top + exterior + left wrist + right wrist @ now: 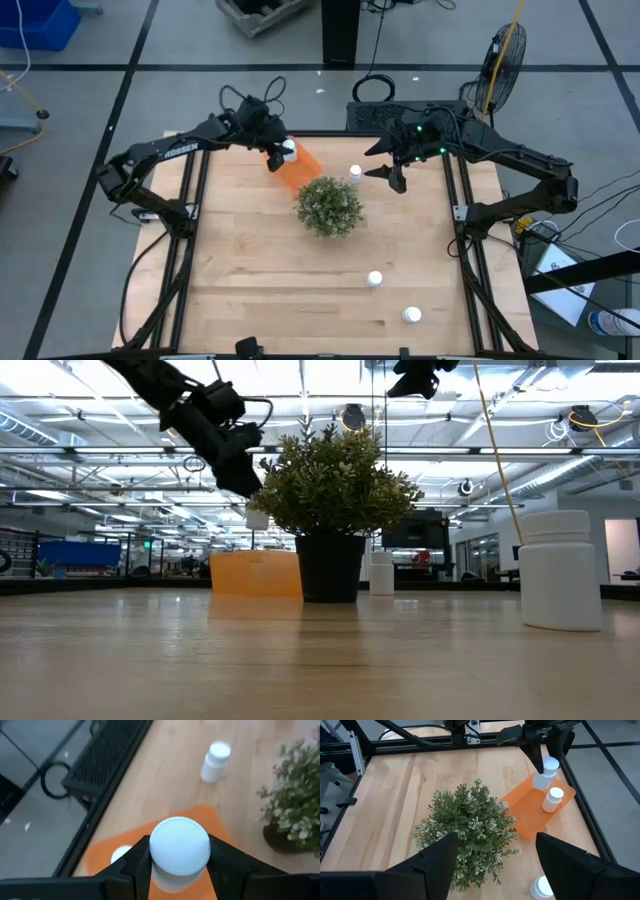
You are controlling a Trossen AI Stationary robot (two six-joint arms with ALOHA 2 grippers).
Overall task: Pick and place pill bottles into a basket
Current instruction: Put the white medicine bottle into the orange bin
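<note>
My left gripper is shut on a white pill bottle above the orange basket at the table's far side; the bottle also shows in the right wrist view. A second bottle stands in the basket. My right gripper is open and empty, in the air right of the basket and far-right of the green plant. Three more bottles stand on the table: one next to the plant and two near the near right corner. My left gripper pinches the bottle between its two fingers, one on each side just below the white cap. The fingers come slanting down from the table's left. The bottle is lifted clear, roughly upright, above the basket's floor.
The potted plant stands at mid-table just near of the basket. Black frame rails run along the table's edges. Bare wood lies on the left half and along the near edge.
</note>
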